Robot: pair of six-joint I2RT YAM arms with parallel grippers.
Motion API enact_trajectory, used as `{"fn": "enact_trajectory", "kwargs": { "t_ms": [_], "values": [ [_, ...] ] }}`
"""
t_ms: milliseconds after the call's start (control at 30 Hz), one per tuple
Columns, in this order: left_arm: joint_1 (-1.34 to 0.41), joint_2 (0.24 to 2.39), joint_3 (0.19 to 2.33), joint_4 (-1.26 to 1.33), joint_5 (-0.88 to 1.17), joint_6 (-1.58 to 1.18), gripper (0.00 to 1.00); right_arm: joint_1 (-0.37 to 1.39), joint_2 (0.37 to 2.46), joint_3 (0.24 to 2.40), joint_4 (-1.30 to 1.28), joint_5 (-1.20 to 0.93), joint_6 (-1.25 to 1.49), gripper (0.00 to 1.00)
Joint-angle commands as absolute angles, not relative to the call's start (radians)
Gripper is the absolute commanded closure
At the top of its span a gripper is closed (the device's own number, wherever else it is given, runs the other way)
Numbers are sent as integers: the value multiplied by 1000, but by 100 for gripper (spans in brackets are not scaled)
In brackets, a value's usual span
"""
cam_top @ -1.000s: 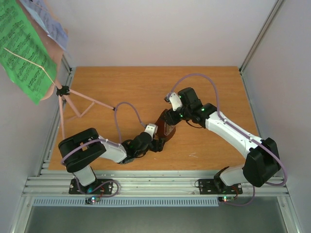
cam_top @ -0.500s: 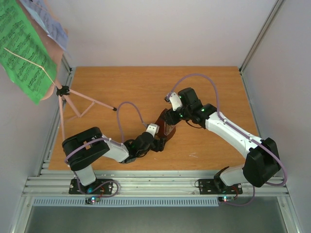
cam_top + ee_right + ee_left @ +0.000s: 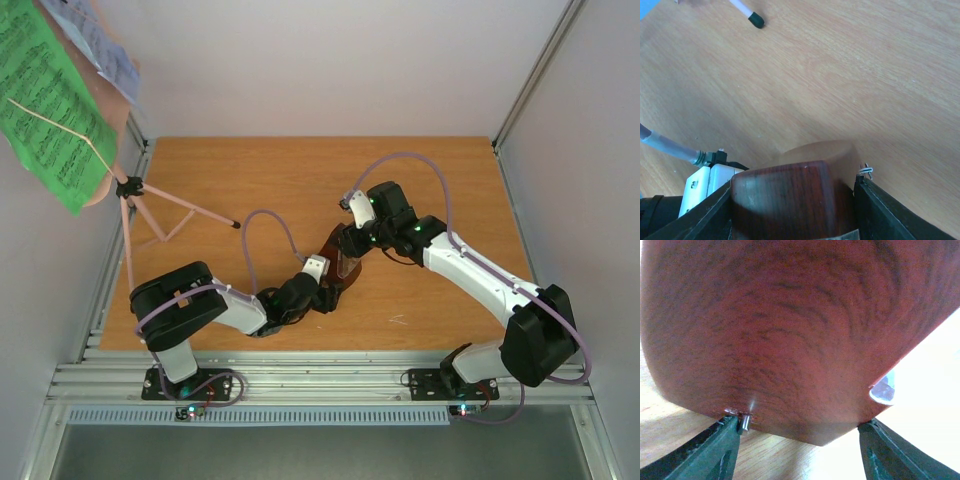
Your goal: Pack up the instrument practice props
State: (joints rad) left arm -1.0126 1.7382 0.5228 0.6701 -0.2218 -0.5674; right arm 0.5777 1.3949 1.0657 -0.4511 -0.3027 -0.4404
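Since 1 second earlier, the left arm's elbow has been shifted slightly toward the table's middle, and the left gripper (image 3: 328, 287) has been narrowed around the small reddish-brown pyramid metronome (image 3: 341, 262). The metronome is located near the middle of the wooden table (image 3: 300, 170), somewhat toward the near edge, between the 2 grippers. In the left wrist view, the left gripper's fingers (image 3: 715, 450) are seen at the 2 lower corners of the metronome's wood-grained face, set wide apart; whether it is actually clamped cannot be told. The right gripper (image 3: 352, 243) is closed on the metronome, its fingers (image 3: 880, 210) pressed against both flanks. The pink tripod music stand (image 3: 130, 215) is placed at the far left corner of the table, and the green and white printed music sheets (image 3: 50, 100) are carried on its desk, above the left edge.
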Motion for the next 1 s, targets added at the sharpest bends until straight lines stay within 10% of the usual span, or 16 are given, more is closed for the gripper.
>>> {"fn": "enact_trajectory", "kwargs": {
  "t_ms": [0,367,700,967],
  "values": [
    [-1008,1747,535,736,-299,-566,36,581,1383,1039,-485,-344,-400,41],
    [-1008,1752,544,733,-275,-565,45,581,1377,1034,-486,-345,-397,41],
    [-1004,1551,519,571,-240,-561,6,580,1346,1026,-486,-305,-405,42],
    [-921,1228,550,105,-143,-573,1,579,1274,985,-450,-32,-330,49]
  ]
}}
